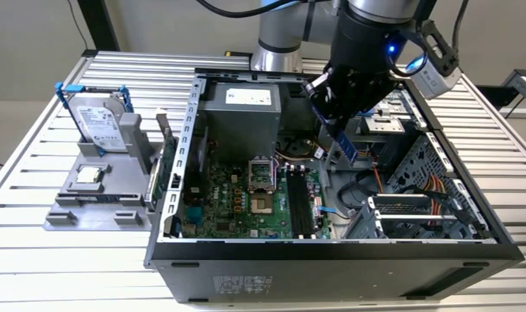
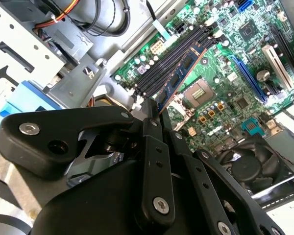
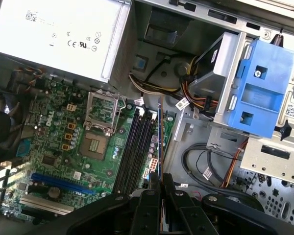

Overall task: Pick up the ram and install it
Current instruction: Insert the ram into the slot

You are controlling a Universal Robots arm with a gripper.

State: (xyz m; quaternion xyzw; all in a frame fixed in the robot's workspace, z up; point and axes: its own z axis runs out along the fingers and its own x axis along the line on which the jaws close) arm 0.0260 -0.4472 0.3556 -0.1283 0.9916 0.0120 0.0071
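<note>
Tabletop [image 1: 37,260] of ribbed metal carried everything. At the exterior view's left stood a grey holder [image 1: 72,208], with a hard drive [image 1: 98,123] in a blue frame upright in it and a small square CPU chip [image 1: 89,174] lying flat in front. Next came the open computer case [image 1: 332,273], its motherboard [image 1: 236,201] bare, and the black memory slots [image 1: 299,201] looked empty to me. Up and to the right of those hung the gripper [image 1: 334,120], jaws clenched near the middle of the ram [image 1: 348,148], which slanted down into the case without touching the board. In the second wrist view the ram [image 2: 181,73] ran roughly along the line of the slots. So the pick-up looked done, and I judged the carry to the slot was the step in hand. Seating it would call for bringing the stick's edge parallel over one slot, level end to end, before any press. Farthest right sat the drive cage [image 1: 419,214].
</note>
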